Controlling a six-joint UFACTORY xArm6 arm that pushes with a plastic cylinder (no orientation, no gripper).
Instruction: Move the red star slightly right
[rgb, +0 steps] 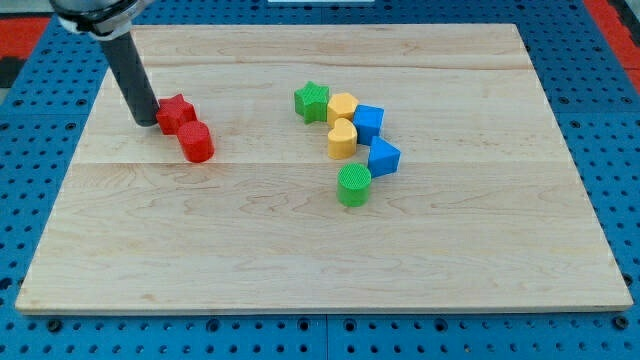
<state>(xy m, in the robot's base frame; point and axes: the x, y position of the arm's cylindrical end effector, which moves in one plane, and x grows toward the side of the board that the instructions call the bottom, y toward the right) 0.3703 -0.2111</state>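
Camera view: no claw was fitted, nothing was held; my tip (146, 121) was set at left side of red star (176, 112), seemingly touching. Red cylinder (196, 142) lay against star's lower right. Push step was judged begun; short rightward nudge was called for.

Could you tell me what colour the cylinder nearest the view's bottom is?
Green cylinder block; camera view.

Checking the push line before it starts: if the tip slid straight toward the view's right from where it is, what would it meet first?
My tip sits just left of the red star, seemingly touching it, so it meets the star first. The red cylinder lies just beyond, lower right, against the star.
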